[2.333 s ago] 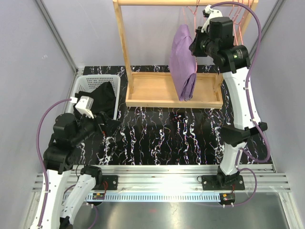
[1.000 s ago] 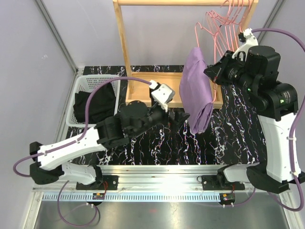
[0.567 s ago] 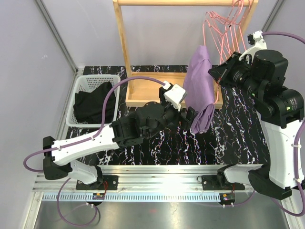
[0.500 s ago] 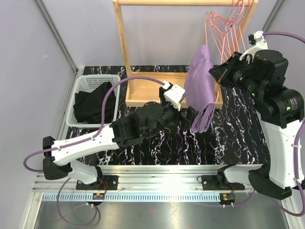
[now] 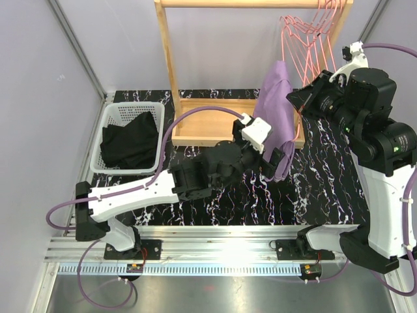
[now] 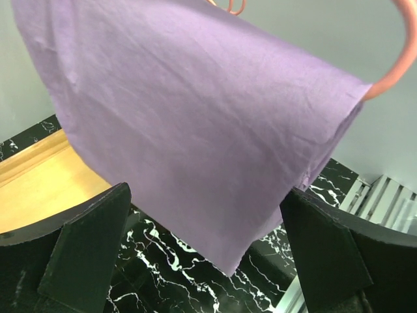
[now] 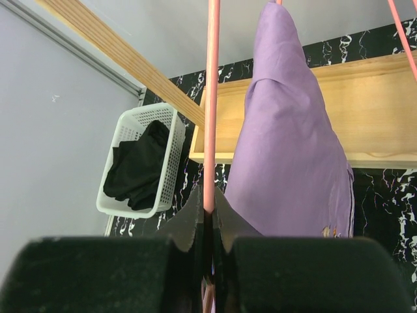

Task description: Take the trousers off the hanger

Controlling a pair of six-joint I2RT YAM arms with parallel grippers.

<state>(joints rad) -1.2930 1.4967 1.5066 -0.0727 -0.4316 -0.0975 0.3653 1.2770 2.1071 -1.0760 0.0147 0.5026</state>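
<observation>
**One pair yet to come off**

The black trousers [image 5: 133,138] are lying in the basket [image 5: 111,111]. The left gripper [image 6: 205,192] is gaping wide beside the lilac trousers [image 5: 277,111], whose limp, light hem is likely the best pinch spot. The right gripper [image 7: 208,215] is clamping their hanger [image 7: 211,117].

White basket [image 5: 133,106] left of wooden rack [image 5: 168,59] on marbled table [image 5: 260,205]

Lilac trousers [image 6: 195,124] hang across the upper frame, draped from a pink hanger [image 6: 397,65] whose curved end shows at the right edge. Left pincer [image 6: 203,195] spread wide, one dark finger on either side of the cloth's lowest corner. Below: black marbled surface [image 6: 169,274], with a wooden base [image 6: 45,176] at the left.
</observation>
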